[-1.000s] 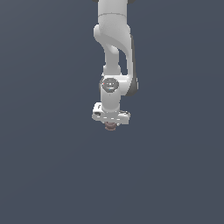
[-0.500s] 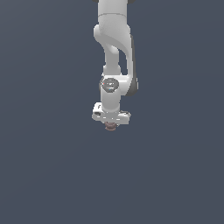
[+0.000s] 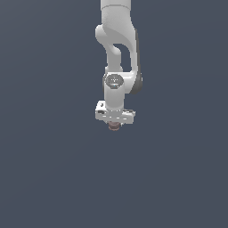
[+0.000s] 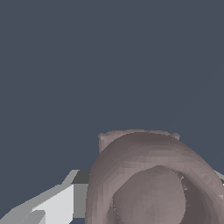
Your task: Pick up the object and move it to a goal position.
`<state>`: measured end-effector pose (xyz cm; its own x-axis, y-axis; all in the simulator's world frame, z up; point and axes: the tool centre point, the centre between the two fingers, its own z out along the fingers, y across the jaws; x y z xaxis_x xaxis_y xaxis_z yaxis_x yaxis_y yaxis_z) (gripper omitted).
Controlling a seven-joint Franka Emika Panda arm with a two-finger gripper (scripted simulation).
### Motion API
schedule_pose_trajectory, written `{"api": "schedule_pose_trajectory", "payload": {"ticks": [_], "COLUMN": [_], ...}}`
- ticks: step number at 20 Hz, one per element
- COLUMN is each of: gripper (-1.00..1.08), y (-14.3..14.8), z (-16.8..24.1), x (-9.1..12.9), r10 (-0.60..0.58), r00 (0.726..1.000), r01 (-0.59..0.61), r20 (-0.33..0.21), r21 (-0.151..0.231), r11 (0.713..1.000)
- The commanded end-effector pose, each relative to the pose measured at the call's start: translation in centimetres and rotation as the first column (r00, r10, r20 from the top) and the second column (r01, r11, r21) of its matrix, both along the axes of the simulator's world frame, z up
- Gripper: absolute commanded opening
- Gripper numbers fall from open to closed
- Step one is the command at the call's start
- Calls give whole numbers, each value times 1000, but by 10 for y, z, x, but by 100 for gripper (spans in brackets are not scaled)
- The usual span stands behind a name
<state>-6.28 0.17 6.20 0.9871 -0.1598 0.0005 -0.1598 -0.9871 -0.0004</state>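
Observation:
The object [image 3: 114, 127] is a tiny reddish-brown rounded lump. In the exterior view it peeks out just below the white gripper bar, at the middle of the picture. My gripper [image 3: 114, 125] hangs straight down from the white arm and is shut on it. In the wrist view the object [image 4: 148, 175] fills much of the picture as a brown ridged dome. One white finger [image 4: 57, 203] shows beside it; the other finger is mostly hidden behind the object.
A plain dark blue-grey surface [image 3: 53, 169] fills the background of both views. The white arm [image 3: 118, 40] comes down from the upper edge of the exterior view.

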Motion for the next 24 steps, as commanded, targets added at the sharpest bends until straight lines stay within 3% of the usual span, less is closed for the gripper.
{"api": "schedule_pose_trajectory", "payload": {"ticks": [1,9,24], "gripper": [-100,-100,-100], "y": [5,28,86], "z": [13,76,235], "x": [-2,-11,-33], "r10": [0,0,-1], "r00": [1000,1000,1000], "r01": [0,0,1], "r20": [1,1,0], "r21": [0,-1,-3], "r11": [1000,1000,1000]}}
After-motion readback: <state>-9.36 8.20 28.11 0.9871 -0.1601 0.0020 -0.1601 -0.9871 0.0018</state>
